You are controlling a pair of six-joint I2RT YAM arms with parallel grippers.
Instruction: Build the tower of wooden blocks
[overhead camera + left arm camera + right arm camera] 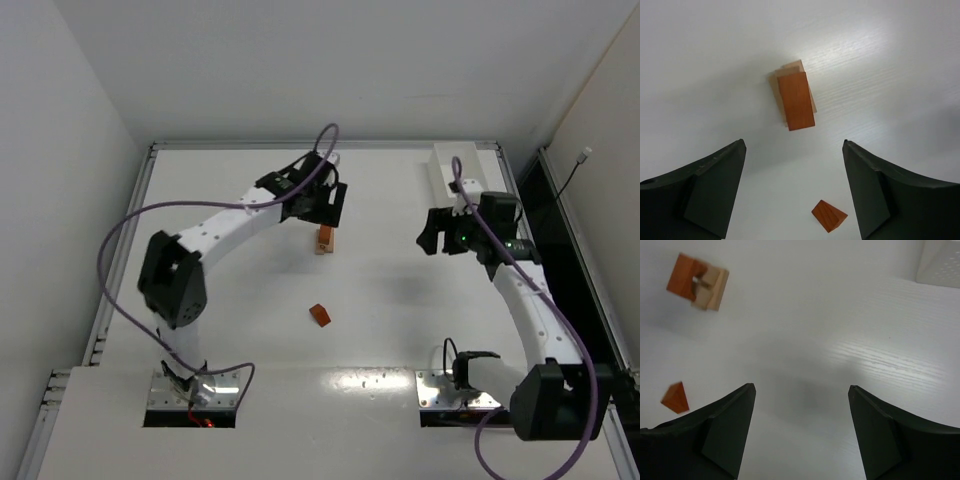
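The wood block tower [324, 239] stands at the table's middle back: tan blocks below, an orange piece on top. It shows from above in the left wrist view [796, 100] and at the upper left of the right wrist view [699, 280]. A loose orange wedge [319, 315] lies nearer the front, also in the left wrist view [829, 215] and the right wrist view [675, 397]. My left gripper [330, 207] hovers open and empty just behind the tower. My right gripper [435, 238] is open and empty, well right of the tower.
A white rectangular tray [447, 168] sits at the back right, its corner in the right wrist view [939, 262]. Raised rails [150, 190] border the table's left, back and right sides.
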